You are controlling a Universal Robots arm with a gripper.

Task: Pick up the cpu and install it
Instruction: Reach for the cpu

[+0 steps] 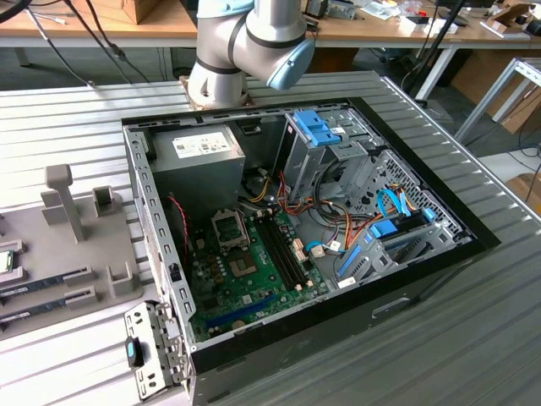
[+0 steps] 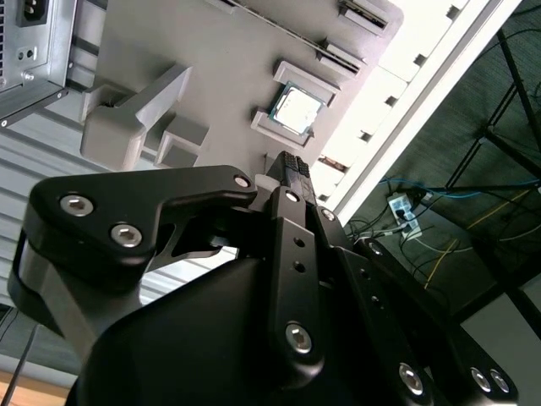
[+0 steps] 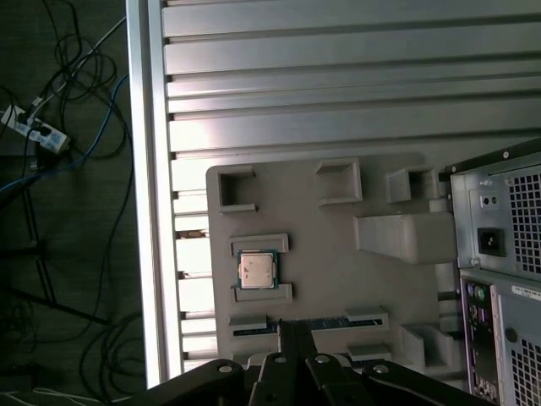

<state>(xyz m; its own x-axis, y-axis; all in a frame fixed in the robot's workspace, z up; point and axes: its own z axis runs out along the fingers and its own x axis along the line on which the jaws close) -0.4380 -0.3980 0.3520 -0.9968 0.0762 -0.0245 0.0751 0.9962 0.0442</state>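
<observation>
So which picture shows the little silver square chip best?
The first wrist view: the small silver-grey square cpu, green-rimmed, is seen whole and straight-on in its slot on the grey tray. The second wrist view shows it too, but at a slant. At the exterior view's left edge, a cropped sliver may be it.

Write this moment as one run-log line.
cpu: in holder on grey tray | gripper: shut, empty, near cpu, not touching | install: not done

Soft, even light filled the exterior view, with the computer case (image 1: 144, 199) interior mildly shaded. In the second wrist view the table (image 2: 406, 93) edge glared white.
</observation>
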